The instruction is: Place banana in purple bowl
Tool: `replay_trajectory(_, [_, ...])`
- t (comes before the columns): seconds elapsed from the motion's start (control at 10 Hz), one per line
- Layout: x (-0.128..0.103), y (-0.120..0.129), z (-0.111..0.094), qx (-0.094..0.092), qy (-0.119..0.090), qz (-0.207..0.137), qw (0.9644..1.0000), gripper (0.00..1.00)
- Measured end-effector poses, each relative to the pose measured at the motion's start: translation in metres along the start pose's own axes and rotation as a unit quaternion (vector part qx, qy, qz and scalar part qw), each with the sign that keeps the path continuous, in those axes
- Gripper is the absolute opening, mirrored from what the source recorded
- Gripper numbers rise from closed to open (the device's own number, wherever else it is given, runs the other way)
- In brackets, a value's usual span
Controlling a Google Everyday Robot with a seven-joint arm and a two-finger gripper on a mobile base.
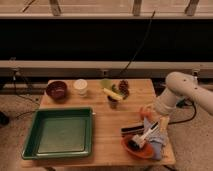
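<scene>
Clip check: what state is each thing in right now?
Banana: lying at the table's back middle, not held, outside the bowl.
Purple bowl: upright, empty.
White cup: upright.
Green tray: empty.
Orange dish: holding utensils.
Gripper: raised over the table's right side by the dish, away from the banana.

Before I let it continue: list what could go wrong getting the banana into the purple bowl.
The hand hangs near the table's right edge, raised behind the orange dish of utensils; moving off, it might snag them.
The banana rests on a small dark cup beside a green leafy item; a clumsy grasp could topple it.
The white cup stands between banana and purple bowl; a low carry could hit it.
</scene>
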Motion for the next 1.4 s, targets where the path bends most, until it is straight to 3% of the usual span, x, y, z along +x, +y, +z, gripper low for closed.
replay_trajectory(0.9, [0.0,-0.003,-0.002,0.005,0.006,0.0,1.0,0.8])
replay_trajectory(1.2, [0.006,-0.034,-0.019,0.043,0.042,0.016,0.9981,0.8])
replay_trajectory(1.4, [0.01,-0.076,-0.032,0.08,0.079,0.037,0.9929,0.8])
